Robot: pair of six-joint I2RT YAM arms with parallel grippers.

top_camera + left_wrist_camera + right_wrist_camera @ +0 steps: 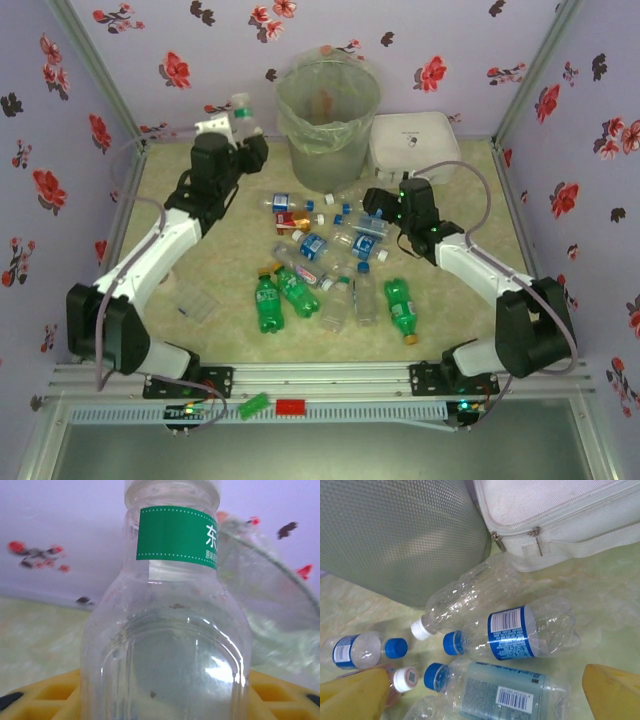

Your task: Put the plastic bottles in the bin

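Left pincer (243, 132) high and tight, right pincer (370, 207) low and agape.

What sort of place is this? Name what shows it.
Probably a robot test booth: flower-patterned lilac walls around a beige table, white-and-black robot arms bolted to a grey metal rail, and a heap of small plastic bottles beside a bag-lined grey-green round bin.

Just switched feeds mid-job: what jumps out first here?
The left gripper holds a green-labelled clear bottle up, just left of the bin. A heap of bottles litters the table's middle, with the open right gripper hovering over its far edge.
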